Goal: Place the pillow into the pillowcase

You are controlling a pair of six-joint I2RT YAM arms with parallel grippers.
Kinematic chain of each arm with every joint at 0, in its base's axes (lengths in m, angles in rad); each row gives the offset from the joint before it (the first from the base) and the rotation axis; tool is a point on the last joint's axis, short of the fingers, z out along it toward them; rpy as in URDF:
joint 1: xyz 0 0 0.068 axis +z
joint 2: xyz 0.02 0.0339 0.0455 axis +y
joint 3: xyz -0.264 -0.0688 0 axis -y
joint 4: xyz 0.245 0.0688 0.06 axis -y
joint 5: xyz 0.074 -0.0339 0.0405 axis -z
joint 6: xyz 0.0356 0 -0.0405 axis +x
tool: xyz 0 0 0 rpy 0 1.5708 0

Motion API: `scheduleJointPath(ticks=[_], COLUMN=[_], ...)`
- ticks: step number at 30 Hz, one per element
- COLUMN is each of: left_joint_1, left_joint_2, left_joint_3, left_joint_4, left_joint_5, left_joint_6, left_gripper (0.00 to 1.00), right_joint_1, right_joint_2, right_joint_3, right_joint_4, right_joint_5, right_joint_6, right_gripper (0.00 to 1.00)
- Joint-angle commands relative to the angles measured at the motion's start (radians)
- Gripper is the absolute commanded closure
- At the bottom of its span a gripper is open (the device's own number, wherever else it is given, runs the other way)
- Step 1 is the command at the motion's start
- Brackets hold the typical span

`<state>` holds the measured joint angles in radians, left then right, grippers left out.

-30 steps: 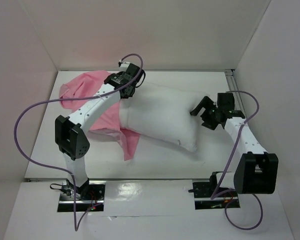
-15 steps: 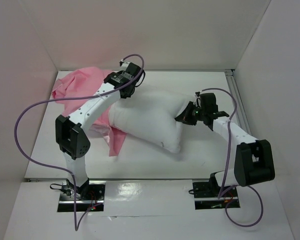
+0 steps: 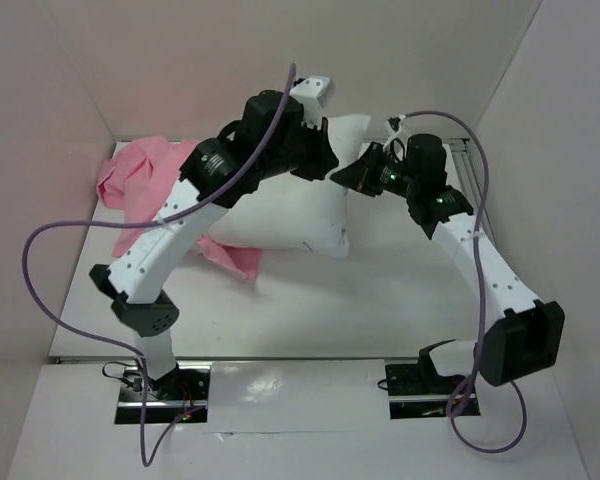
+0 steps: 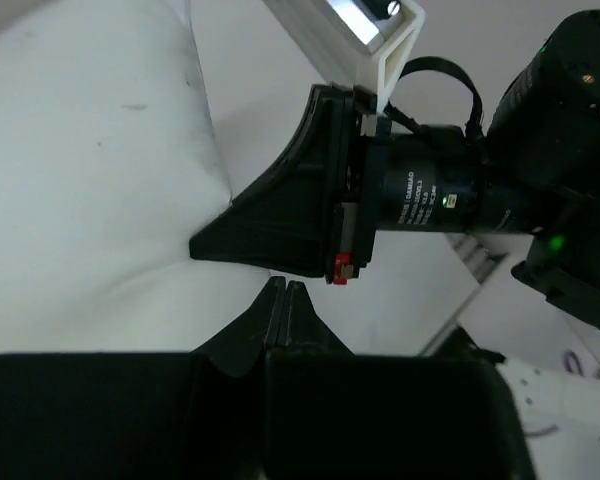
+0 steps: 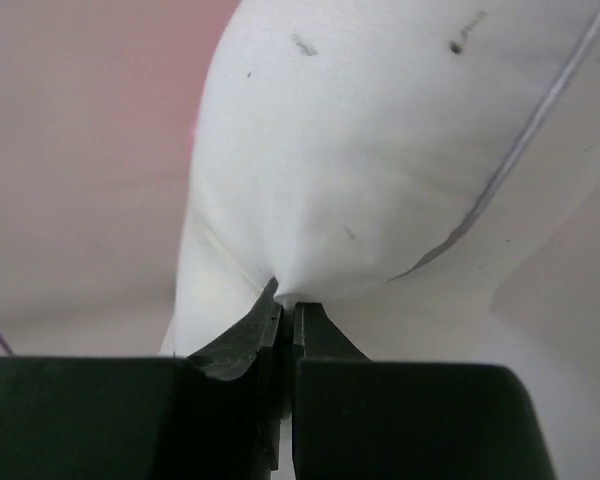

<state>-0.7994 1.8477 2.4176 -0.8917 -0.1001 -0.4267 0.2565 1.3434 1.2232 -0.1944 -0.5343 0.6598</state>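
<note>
The white pillow (image 3: 290, 215) is lifted at its far right end and sags down to the table. My right gripper (image 3: 346, 180) is shut on a pinch of that end, and in the right wrist view the pillow (image 5: 360, 150) bulges just above the right gripper (image 5: 288, 305). My left gripper (image 3: 327, 165) hangs raised just left of it. In the left wrist view the left gripper (image 4: 285, 285) is shut with nothing showing between its tips, right next to the right gripper (image 4: 205, 243) and the pillow (image 4: 80, 150). The pink pillowcase (image 3: 140, 180) lies crumpled at the left, with one flap (image 3: 235, 258) under the pillow.
White walls (image 3: 280, 60) close in the table on three sides. A metal rail (image 3: 467, 150) runs along the back right edge. Purple cables (image 3: 40, 250) loop off both arms. Bare table (image 3: 360, 300) shows in front of the pillow.
The right gripper has shut on the pillow's right end and raised it toward the back, dragging the pillow left. The left arm has risen from the pillowcase, its gripper staying shut.
</note>
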Motion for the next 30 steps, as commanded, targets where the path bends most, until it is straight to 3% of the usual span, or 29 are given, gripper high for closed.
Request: scheduleJointPath(ticks=[1,2,5,8,10,11,12,13,15,17,21,24,30], left_joint_1=[0.02,0.02,0.02,0.037,0.071,0.071,0.08,0.08,0.091,0.114,0.138,0.164,0.236], left_joint_2=[-0.096,-0.134,-0.168,-0.199,-0.19,-0.179,-0.167,-0.139,-0.101,-0.023,0.108,0.151,0.223], left_joint_3=[-0.144,-0.27,-0.423,-0.411,-0.364,-0.35,-0.341,-0.351,-0.38,-0.39,-0.37,-0.38,-0.367], left_joint_4=[0.071,0.083,0.064,-0.013,-0.09,-0.114,-0.133,-0.145,-0.145,-0.174,-0.211,-0.211,-0.253], left_joint_5=[0.194,0.194,0.092,-0.033,-0.217,-0.301,-0.476,-0.559,-0.767,-0.867,-0.964,-0.939,-0.964], left_joint_6=[-0.07,-0.081,-0.105,-0.106,-0.106,-0.095,-0.095,-0.08,-0.063,-0.044,-0.044,-0.024,-0.07], left_gripper=[1.0,1.0,1.0,1.0,0.97,0.84,0.65,0.4,0.17,0.06,0.04,0.04,0.16], right_joint_1=[0.035,0.047,0.102,0.158,0.168,0.168,0.168,0.168,0.168,0.168,0.168,0.178,0.178], right_joint_2=[-0.134,-0.144,-0.168,-0.225,-0.248,-0.262,-0.262,-0.273,-0.273,-0.273,-0.263,-0.263,-0.254], right_joint_3=[-0.011,-0.061,-0.275,-0.419,-0.467,-0.467,-0.467,-0.467,-0.453,-0.442,-0.432,-0.432,-0.422], right_joint_4=[0.035,0.035,0.024,0.012,-0.026,-0.04,-0.074,-0.089,-0.126,-0.135,-0.157,-0.157,-0.175], right_joint_5=[0.006,0.017,0.061,0.132,0.141,0.142,0.142,0.152,0.165,0.183,0.183,0.192,0.212], right_joint_6=[-0.048,-0.048,-0.048,-0.069,-0.112,-0.124,-0.153,-0.167,-0.189,-0.21,-0.21,-0.21,-0.219], right_gripper=[1.0,1.0,1.0,1.0,1.0,1.0,1.0,1.0,1.0,1.0,1.0,1.0,1.0])
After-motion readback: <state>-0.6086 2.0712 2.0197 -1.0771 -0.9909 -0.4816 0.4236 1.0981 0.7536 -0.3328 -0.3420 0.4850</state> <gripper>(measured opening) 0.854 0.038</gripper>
